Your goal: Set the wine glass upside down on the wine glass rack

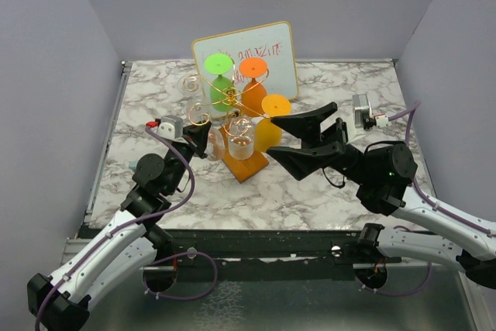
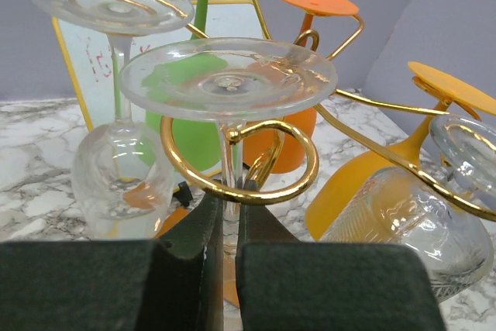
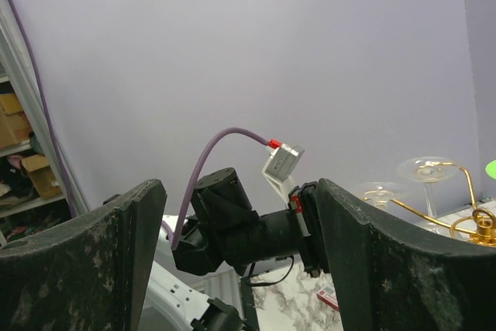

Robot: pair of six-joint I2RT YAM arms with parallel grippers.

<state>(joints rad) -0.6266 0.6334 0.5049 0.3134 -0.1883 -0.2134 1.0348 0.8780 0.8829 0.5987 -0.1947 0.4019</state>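
Here the left gripper [image 2: 227,230] is pressed together on the stem of the clear wine glass [image 2: 229,79], which hangs foot-up inside a gold curl on the left side of the wine glass rack [image 1: 246,163]. Right of the rack, the right gripper [image 1: 273,139] stands spread wide, holding nothing.

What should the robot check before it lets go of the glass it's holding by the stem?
1. Grip: left end effector shut on the wine glass stem: ok.
2. Wine glass upside down, foot on top: ok.
3. Stem inside the wine glass rack's gold curl: ok.
4. Foot resting on that curl: cannot tell.
5. Other arm: right end effector open, empty, apart from the rack: ok.
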